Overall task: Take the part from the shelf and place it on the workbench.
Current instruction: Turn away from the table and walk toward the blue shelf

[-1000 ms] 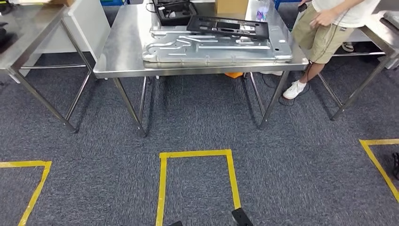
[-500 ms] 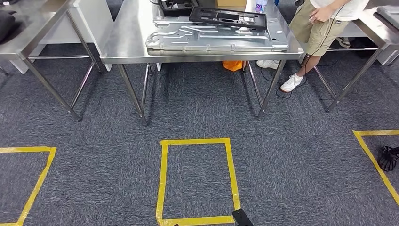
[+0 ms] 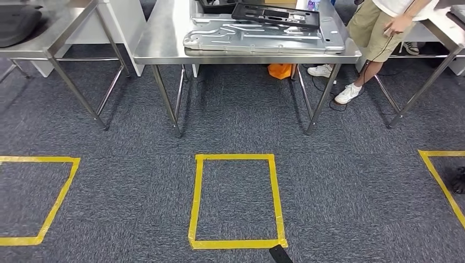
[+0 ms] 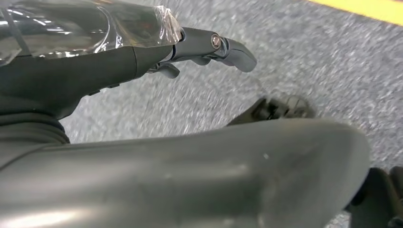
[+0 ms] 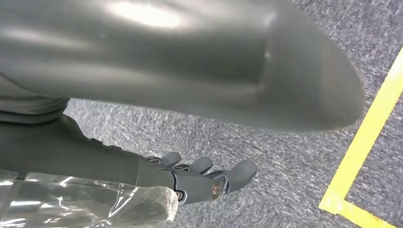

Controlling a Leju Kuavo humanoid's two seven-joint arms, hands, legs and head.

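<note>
Head view, silver stamped metal panel (image 3: 263, 39) lying flat on the steel bench (image 3: 159, 44), black plastic frame (image 3: 277, 15) resting on top of it, person (image 3: 384, 27) standing beside the bench's right end, yellow tape square (image 3: 237, 200) on grey carpet, left hand (image 4: 209, 47) and right hand (image 5: 204, 178) hanging over the carpet, fingers loosely extended, holding nothing.

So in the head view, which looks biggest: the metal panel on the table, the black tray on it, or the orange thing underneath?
Largest to smallest, as they look in the picture:
1. Metal panel
2. Black tray
3. Orange thing, partly hidden and farther off, so its true size is unsure.
</note>
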